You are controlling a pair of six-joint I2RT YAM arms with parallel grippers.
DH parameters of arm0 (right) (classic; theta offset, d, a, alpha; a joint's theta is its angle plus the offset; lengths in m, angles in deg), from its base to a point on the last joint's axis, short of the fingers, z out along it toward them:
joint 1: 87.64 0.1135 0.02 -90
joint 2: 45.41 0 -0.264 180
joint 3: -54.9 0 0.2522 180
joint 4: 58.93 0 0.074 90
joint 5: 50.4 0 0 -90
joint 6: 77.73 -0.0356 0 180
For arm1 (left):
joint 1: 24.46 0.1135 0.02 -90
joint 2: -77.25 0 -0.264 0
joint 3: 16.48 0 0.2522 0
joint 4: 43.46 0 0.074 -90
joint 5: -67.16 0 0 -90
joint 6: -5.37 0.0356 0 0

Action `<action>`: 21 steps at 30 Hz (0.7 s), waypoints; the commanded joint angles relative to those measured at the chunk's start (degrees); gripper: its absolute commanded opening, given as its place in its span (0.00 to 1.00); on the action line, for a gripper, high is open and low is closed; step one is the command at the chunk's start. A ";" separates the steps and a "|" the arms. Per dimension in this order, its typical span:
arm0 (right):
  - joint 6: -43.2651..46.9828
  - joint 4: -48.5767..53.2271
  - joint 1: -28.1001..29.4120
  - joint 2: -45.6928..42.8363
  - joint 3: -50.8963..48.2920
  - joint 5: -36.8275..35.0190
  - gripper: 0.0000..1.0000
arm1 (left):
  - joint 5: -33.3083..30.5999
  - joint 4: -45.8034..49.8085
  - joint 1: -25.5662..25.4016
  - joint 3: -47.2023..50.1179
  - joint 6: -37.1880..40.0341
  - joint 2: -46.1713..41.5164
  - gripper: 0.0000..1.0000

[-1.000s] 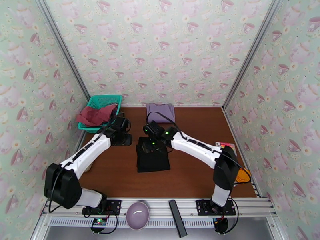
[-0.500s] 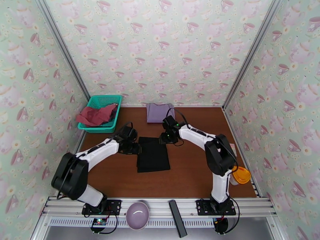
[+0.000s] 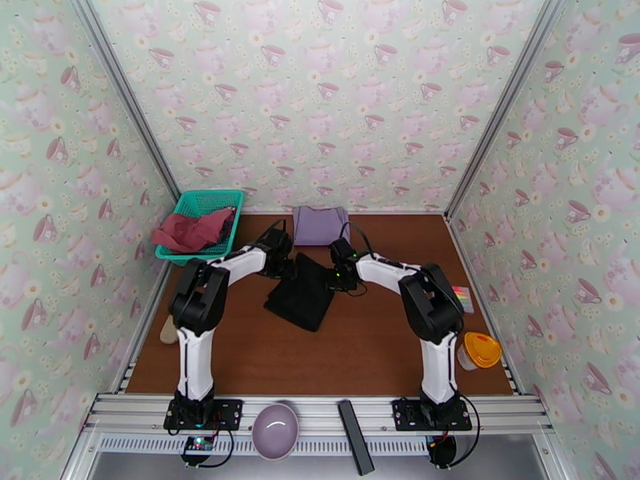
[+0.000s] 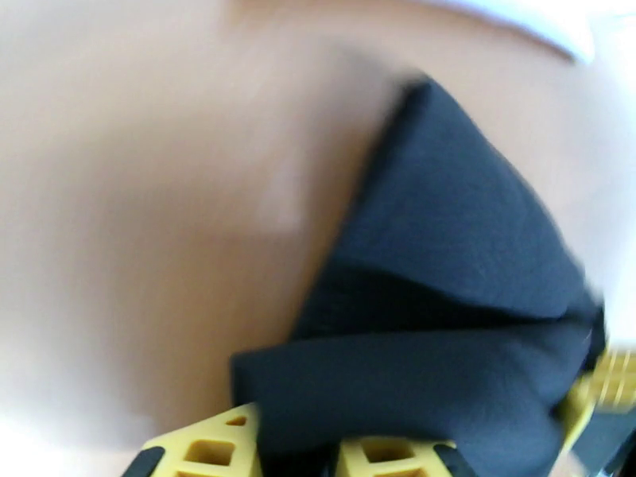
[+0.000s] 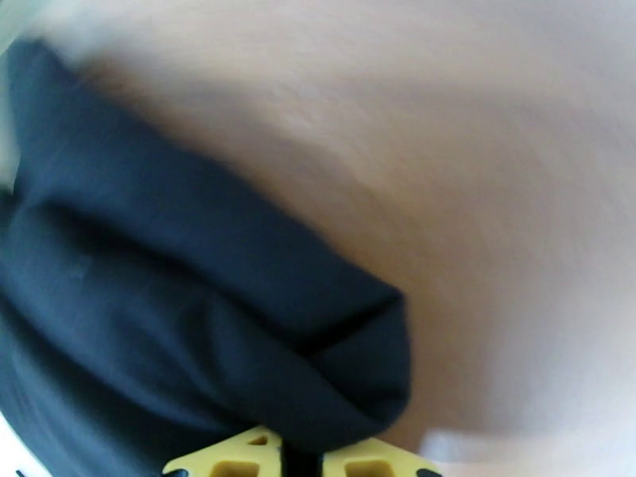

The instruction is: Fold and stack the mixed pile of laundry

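The black garment (image 3: 302, 294) lies folded and skewed at mid-table, its far edge raised between the two grippers. My left gripper (image 3: 282, 260) is shut on its far left corner, and in the left wrist view the black garment (image 4: 445, 312) runs down between the yellow fingers (image 4: 211, 451) of the left gripper (image 4: 298, 448). My right gripper (image 3: 339, 271) is shut on the far right corner; black garment (image 5: 199, 312) bulges over the right gripper (image 5: 302, 456). A folded lavender cloth (image 3: 320, 224) lies just behind. The dusty-red top (image 3: 190, 231) is draped in the basket.
A teal mesh basket (image 3: 210, 202) stands at the back left corner. An orange-lidded jar (image 3: 478, 350) and a small colourful packet (image 3: 462, 298) sit by the right wall. On the front rail rest a purple bowl (image 3: 275, 430) and a black bar (image 3: 355, 436).
Both grippers have moved to the black garment's far corners and closed on them. The garment has been dragged toward the back and now lies turned at an angle.
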 commanded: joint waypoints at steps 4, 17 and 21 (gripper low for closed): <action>-14.26 -9.18 4.41 -10.55 -16.47 -3.12 0.18 | 8.98 5.39 -2.36 -15.61 10.91 10.44 0.25; 5.36 6.40 -2.20 -17.82 -3.46 -3.56 0.58 | -5.88 7.07 -3.34 -12.36 12.24 -12.85 0.40; 14.87 10.94 -6.88 -11.60 4.45 3.45 0.71 | -8.87 11.15 -3.91 -7.63 6.64 -21.95 0.48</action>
